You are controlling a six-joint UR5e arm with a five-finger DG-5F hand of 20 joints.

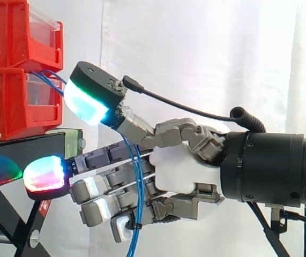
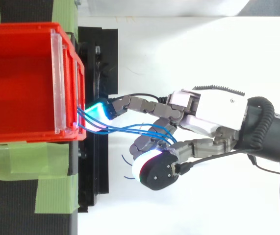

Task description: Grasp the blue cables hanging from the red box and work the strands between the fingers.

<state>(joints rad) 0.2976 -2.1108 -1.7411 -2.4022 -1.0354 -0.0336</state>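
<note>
Two red plastic bins sit stacked on a black stand (image 2: 93, 63), the upper red bin (image 1: 13, 37) on the lower red bin (image 1: 8, 107). Both are hard, glossy and square-edged, and each has a clear panel (image 2: 59, 83) slotted across its front. From above, the upper bin's open top shows a smooth red floor. Strips of matte green tape (image 2: 27, 166) lie across the stand under the bins.

The blue cables (image 2: 122, 130) are a bundle of thin, smooth strands. They leave the front of the bins about where the two meet (which bin they start in cannot be told). From there they sag across the gap to the robot hand (image 1: 179, 171).

In the side view the strands drop through the fingers and hang loose below them. The lower fingers curl round the bundle, so the robot hand is gripping it. One finger reaches straight toward the stand, and its thick pad (image 1: 44, 178) glows red and blue. The thumb pad (image 1: 86, 104) glows cyan and green just beside the lower bin's front.

The robot hand has a white palm shell and grey, blocky jointed links. A white curtain (image 1: 206, 53) hangs behind.
</note>
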